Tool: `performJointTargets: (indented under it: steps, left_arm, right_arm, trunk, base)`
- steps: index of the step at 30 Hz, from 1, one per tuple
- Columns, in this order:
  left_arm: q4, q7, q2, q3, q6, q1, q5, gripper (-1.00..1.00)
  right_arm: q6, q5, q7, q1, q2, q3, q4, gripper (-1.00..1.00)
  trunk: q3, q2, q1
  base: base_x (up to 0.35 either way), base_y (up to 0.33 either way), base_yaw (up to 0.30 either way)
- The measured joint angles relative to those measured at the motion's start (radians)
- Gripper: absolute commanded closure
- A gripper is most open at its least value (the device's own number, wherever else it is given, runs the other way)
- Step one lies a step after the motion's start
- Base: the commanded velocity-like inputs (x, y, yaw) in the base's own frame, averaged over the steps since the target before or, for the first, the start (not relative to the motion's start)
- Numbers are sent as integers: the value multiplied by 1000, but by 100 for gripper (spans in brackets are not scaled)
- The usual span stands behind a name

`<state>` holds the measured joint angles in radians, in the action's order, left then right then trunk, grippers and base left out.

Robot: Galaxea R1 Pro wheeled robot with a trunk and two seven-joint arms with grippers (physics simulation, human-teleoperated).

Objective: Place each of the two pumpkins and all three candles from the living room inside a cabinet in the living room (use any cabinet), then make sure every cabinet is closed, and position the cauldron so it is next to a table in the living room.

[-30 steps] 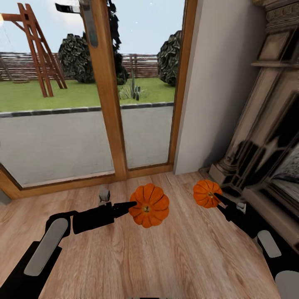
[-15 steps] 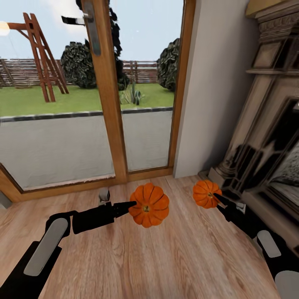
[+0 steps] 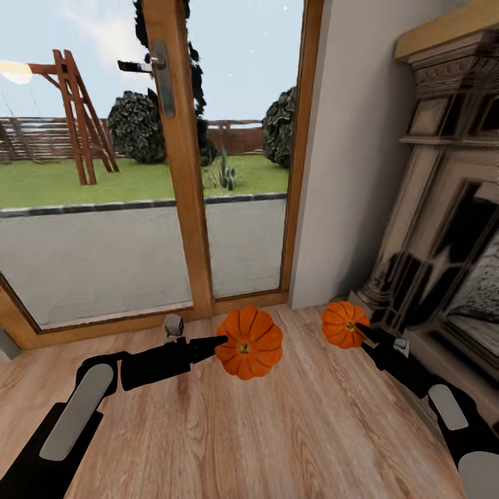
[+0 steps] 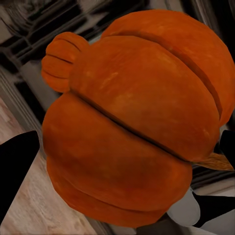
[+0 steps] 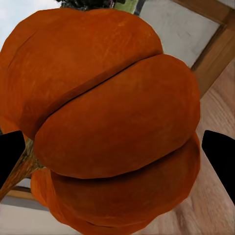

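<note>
Head view: both arms held out over the light wood plank floor (image 3: 298, 430), each carrying a pumpkin. Left gripper (image 3: 220, 341) has its fingers clamped on the larger pumpkin (image 3: 248, 342), held up off the floor, roughly centre of the view, stem end facing the camera. Right gripper (image 3: 360, 333) has its fingers clamped on the smaller pumpkin (image 3: 342, 324), also in the air, to the right of the first and just in front of the fireplace (image 3: 443, 229) base. The two pumpkins are near each other but apart. Left wrist view: larger pumpkin (image 4: 137, 122) up close between the dark finger tips at either edge, smaller pumpkin (image 4: 61, 61) visible behind it. Right wrist view: smaller pumpkin (image 5: 107, 122) between black fingers (image 5: 220, 152), stem poking out to one side. Ahead: wood-framed glass door (image 3: 177, 159) with a handle, lawn and a wooden frame outside; grey wall section between door and fireplace.
</note>
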<state>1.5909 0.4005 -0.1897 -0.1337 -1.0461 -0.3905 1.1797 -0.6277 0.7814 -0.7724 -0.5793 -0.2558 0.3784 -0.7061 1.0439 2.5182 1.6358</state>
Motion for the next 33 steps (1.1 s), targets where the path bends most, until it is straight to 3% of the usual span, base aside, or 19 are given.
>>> performJointTargets:
  steps: [33]
  left_arm:
    - [0, 0, 0, 1, 0, 0, 0, 100]
  right_arm:
    - [-1, -1, 6, 0, 1, -13, 0, 100]
  trunk:
    - [-128, -8, -15]
  base:
    - [0, 0, 0]
